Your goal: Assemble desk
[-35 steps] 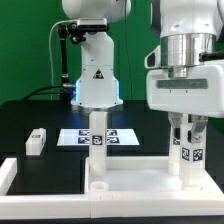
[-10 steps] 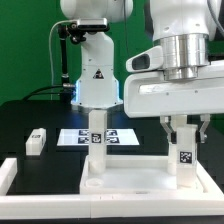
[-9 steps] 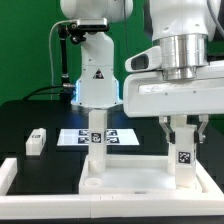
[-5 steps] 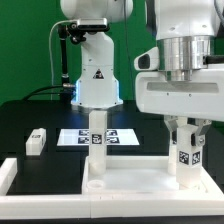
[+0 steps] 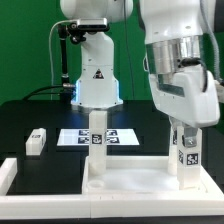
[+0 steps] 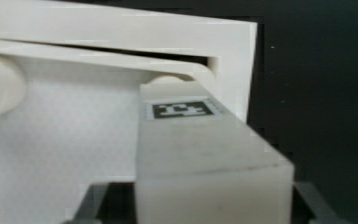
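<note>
Tabletop (image 5: 130, 180) first, nearest the camera: a white plastic tray with a raised rim, lying on the black table (image 5: 30, 115) inside a white border rail (image 5: 20, 178). At its near corner on the exterior view's right, a white block leg (image 5: 185, 155) stands upright with a black-and-white square tag on its face. And the gripper (image 5: 186, 133) is right on it: two pale fingers come down on either side of the leg's upper part, partly closed and clamped against its flanks. The wrist view confirms it, with the tagged leg (image 6: 202, 140) running up between the dark fingertips toward the tabletop's rim (image 6: 194, 60).

Above that, the arm's big white wrist housing leans, tilted toward the exterior view's left, with the hand pointing down.

Further back, a second leg (image 5: 96, 135) stands upright at the tabletop's far edge, towards its corner on the exterior view's left, tag facing us. Behind it lies the marker board (image 5: 100, 137), flat on the table. Off toward the exterior view's left, well apart from the tabletop, a loose leg (image 5: 36, 140) lies on its side.
</note>
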Motion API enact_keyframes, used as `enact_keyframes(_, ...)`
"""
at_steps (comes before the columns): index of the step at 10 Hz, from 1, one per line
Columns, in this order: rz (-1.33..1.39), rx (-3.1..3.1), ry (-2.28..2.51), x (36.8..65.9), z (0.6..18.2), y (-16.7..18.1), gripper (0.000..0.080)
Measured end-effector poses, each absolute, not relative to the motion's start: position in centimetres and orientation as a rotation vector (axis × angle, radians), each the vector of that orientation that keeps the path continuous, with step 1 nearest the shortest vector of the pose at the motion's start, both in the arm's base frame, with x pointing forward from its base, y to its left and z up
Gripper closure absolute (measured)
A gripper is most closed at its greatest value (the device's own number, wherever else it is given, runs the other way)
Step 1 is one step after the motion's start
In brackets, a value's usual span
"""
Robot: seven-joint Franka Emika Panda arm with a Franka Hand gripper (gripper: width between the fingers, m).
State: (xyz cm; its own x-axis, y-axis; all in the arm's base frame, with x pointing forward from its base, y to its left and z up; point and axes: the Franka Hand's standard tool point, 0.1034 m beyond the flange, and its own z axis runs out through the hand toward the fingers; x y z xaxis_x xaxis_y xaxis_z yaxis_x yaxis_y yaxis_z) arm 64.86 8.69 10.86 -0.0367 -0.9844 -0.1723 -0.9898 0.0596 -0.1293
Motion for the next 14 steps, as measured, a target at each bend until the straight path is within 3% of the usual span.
enact_keyframes(5, 0.07, -1.799, 2.319, 64.76, 10.61, 9.13, 0.0492)
enact_keyframes(6, 0.069, -1.807, 2.312, 64.75, 10.61, 9.16, 0.0273)
enact_keyframes(7, 0.052, -2.033, 2.116, 64.61, 10.85, 9.07, 0.0273)
enact_keyframes(8, 0.009, -2.253, 1.863, 64.81, 11.18, 8.94, 0.0172)
enact_keyframes(14, -0.097, -2.682, 1.224, 64.84, 11.1, 8.63, 0.0151)
